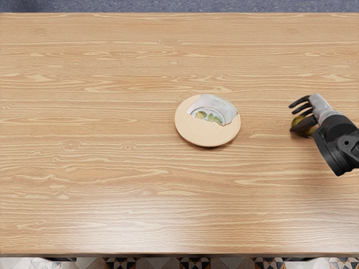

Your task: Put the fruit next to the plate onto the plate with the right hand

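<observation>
At the right edge of the frame, a little above mid-height, the right hand [307, 115] has its dark fingers [300, 103] curled over a small yellowish fruit [298, 121], with the thumb below it, so the hand looks closed on the fruit. Whether the fruit is off the table [112, 168] or resting on it cannot be told from this view. The arm [336, 143] comes in from the lower right.

The step in hand looks like the grasp, or the very start of the carry. The plate [193, 131] sits near the centre of the frame, well apart from the hand and to its left, at about the same height. A pale wedge [212, 109] with green bits already covers the plate's upper right part.

Next, by my reading, the hand must lift clear and travel left across the bare wood, then lower the fruit onto the plate's open lower left part, away from the wedge. Nothing lies between hand and plate. The fruit is close to the table's right side, so a slip there could send it off, while the plate has wide open room all round
</observation>
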Controlling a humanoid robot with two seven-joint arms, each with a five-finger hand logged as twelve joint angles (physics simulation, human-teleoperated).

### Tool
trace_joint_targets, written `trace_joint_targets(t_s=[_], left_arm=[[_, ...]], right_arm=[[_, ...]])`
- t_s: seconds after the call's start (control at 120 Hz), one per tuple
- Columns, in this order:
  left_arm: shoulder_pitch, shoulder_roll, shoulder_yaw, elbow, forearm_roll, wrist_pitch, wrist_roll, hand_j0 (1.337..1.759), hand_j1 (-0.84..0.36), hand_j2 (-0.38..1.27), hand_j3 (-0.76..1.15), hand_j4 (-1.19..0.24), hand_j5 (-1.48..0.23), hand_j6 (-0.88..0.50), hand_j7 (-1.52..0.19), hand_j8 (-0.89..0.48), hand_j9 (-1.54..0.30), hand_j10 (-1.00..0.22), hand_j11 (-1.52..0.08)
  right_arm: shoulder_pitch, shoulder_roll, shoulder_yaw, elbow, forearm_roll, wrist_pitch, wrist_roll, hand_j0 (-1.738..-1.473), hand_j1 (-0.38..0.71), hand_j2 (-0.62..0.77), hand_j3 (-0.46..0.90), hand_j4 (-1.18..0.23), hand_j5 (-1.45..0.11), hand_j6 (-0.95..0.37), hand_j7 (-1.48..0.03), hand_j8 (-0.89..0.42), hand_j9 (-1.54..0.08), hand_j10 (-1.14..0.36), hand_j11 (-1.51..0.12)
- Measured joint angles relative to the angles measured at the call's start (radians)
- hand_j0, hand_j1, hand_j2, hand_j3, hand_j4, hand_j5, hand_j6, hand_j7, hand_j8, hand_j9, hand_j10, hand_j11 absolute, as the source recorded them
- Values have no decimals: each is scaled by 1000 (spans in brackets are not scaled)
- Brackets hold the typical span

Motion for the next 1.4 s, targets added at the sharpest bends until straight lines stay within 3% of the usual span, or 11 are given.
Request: trace_joint_targets(t_s=[0.458,1.4], left_arm=[[0,0,0,0,0,0,0,1658,349,0,0,0,0,-1,0,0,0,0,0],[-1,0,0,0,0,0,0,1658,349,0,0,0,0,-1,0,0,0,0,0]], right_arm=[[51,-19,3,86,0,1,0,-1657,228,111,0,-566,-749,-570,-741,-478,-746,-442,-741],[130,77,1,90,1,8,0,-1657,239,148,0,-565,-746,-569,-740,-485,-742,-449,-738]])
